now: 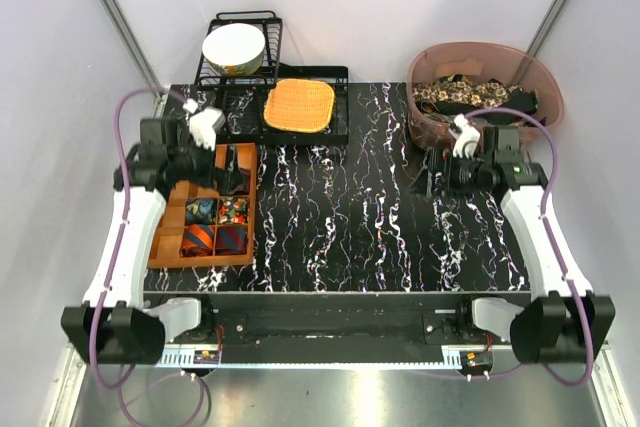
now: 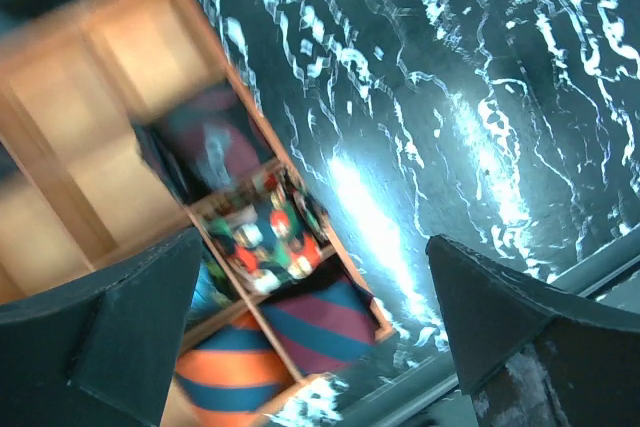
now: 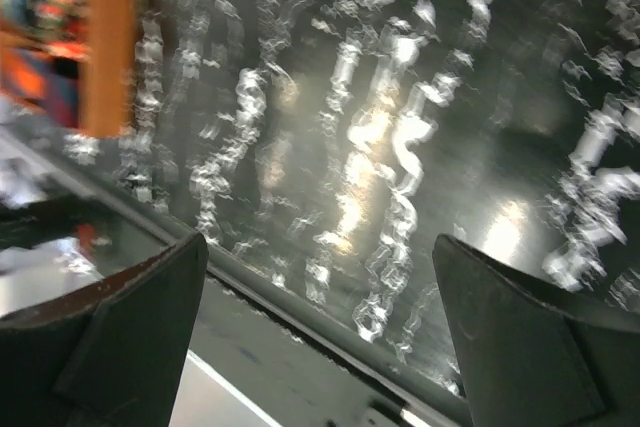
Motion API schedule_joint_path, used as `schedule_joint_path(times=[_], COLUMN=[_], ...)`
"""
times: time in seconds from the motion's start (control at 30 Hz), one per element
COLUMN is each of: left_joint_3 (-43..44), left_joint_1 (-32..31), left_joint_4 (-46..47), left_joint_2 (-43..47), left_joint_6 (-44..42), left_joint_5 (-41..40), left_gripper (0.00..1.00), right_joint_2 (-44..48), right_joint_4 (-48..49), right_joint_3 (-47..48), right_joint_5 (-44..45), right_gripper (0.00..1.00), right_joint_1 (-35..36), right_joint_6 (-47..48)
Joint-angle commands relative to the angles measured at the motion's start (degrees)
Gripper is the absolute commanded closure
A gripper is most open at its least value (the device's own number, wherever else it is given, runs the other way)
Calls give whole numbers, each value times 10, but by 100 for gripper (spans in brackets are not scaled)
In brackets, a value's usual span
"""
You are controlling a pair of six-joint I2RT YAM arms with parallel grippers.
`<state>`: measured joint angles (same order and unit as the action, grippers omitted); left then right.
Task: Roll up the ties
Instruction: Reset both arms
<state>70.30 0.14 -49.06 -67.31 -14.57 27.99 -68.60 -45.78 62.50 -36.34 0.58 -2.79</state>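
The rolled ties (image 1: 216, 225) lie in the compartments of a wooden divided tray (image 1: 165, 239), right under the left gripper (image 1: 232, 179). A multicoloured printed roll (image 2: 265, 239) sits below its fingertips. A navy-and-red striped roll (image 2: 322, 317) and an orange-and-navy striped roll (image 2: 225, 379) lie nearer the table's (image 1: 340, 207) front edge. A blue-teal roll (image 1: 200, 210) is beside the printed one, and a dark roll (image 2: 215, 142), too blurred to name, lies just beyond it. The left gripper's jaws stand wide apart with nothing between them. The right gripper (image 1: 422, 182) hovers over bare black marble, likewise spread and empty. Loose ties (image 1: 470, 95) are heaped in a brown plastic tub (image 1: 545, 82) just beyond it. An orange woven mat (image 1: 298, 105) lies farther back between the grippers, and a white bowl (image 1: 233, 47) stands in a rack beyond the left one.
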Motion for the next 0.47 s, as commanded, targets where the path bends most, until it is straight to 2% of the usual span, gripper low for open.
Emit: schedule_joint_path(times=[0.0, 0.17, 0.43], left_joint_3=[-90, -153, -167], left_joint_1=[1, 1, 1], left_joint_4=[76, 81, 71], left_joint_2=[71, 115, 149], left_joint_6=[126, 130, 123], left_joint_5=[-63, -101, -109], left_gripper=[1, 1, 1], right_joint_2=[47, 60, 98], right_joint_4=[-25, -15, -3], right_joint_3=[-26, -47, -65], right_joint_5=[117, 123, 124], right_gripper=[0, 0, 0], right_joint_1=[-18, -18, -18], right_joint_6=[52, 56, 55])
